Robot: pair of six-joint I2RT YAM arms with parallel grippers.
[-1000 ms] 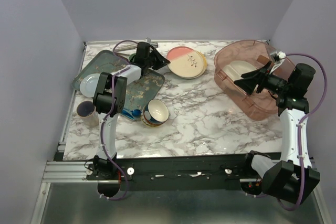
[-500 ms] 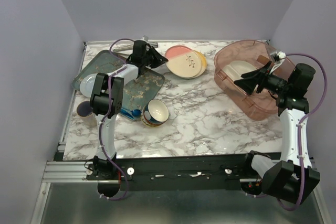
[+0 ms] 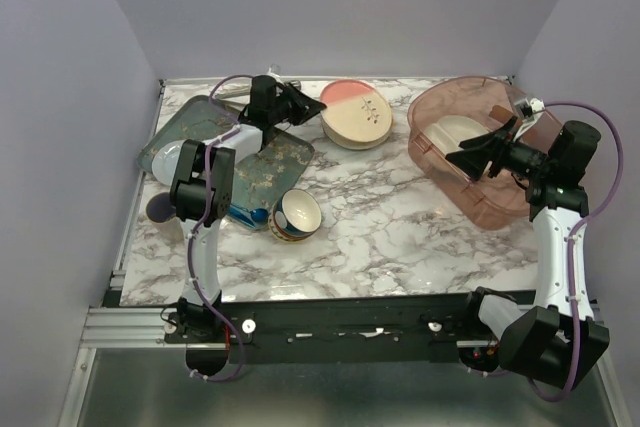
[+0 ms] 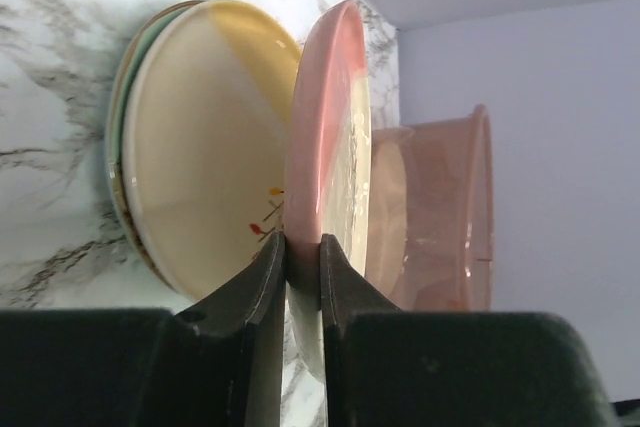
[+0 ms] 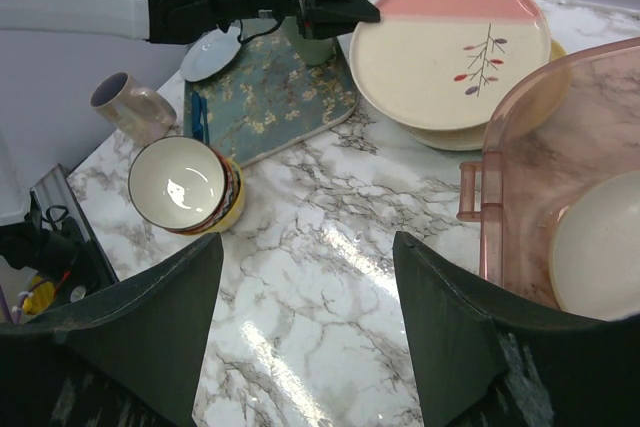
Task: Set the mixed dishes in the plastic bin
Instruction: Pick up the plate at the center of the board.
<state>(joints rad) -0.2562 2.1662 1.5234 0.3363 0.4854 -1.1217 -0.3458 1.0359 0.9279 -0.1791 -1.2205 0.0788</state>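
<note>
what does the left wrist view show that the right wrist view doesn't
Only the left wrist view: the left tool up close, its fingers pinching the rim of the pink-and-cream plate, plus the face of the yellow-and-cream plate behind it and the edge of the mint green plate.
Only the right wrist view: the patterned bowl, the dark-green floral tray, a mug, the cream plate inside the plastic bin, and the open right tool.
Both: the left tool holding the pink-and-cream plate, the plastic bin, the marble table.
</note>
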